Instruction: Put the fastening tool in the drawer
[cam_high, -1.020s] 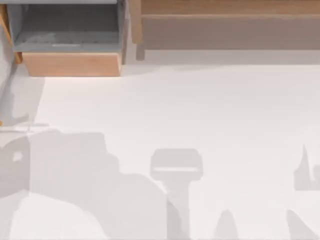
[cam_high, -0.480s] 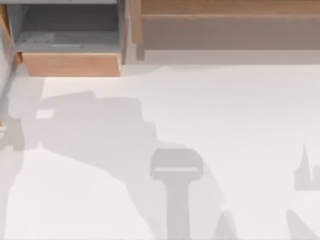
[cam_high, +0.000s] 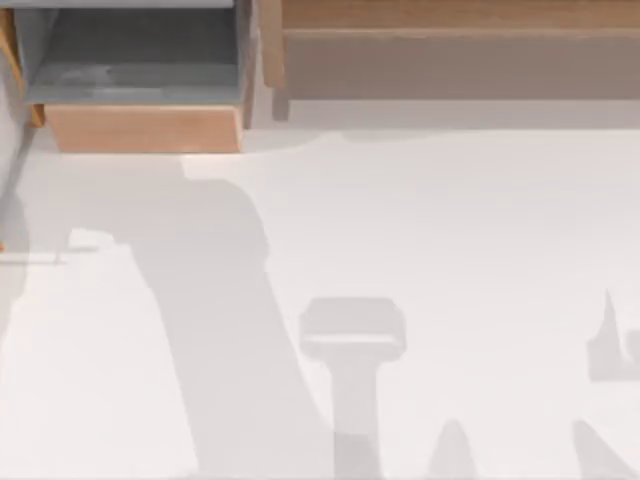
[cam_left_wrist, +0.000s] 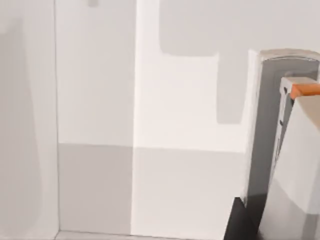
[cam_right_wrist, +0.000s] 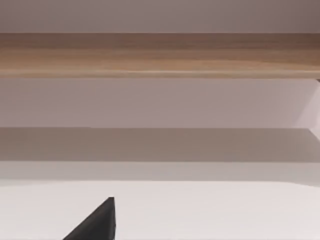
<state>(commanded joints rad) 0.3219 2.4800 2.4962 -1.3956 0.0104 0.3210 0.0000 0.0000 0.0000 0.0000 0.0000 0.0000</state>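
The drawer (cam_high: 143, 128) stands open at the table's back left, with a grey inside and a light tan front panel. In the left wrist view a white and grey object with an orange tip (cam_left_wrist: 292, 150) sits close to the camera, beside a dark part of my left gripper (cam_left_wrist: 237, 222). It may be the fastening tool, and whether it is held cannot be made out. A dark tip of my right gripper (cam_right_wrist: 97, 222) points toward the long wooden shelf unit (cam_right_wrist: 160, 55).
The wide wooden shelf unit (cam_high: 450, 50) runs along the back right, next to the drawer. A broad arm shadow (cam_high: 215, 300) lies across the white table's left half, and smaller shadows lie near the front edge. A small orange bit (cam_high: 2, 246) shows at the left border.
The large shadow on the table's left has swept from the front left toward the drawer. The drawer and the shelf unit have stayed put.
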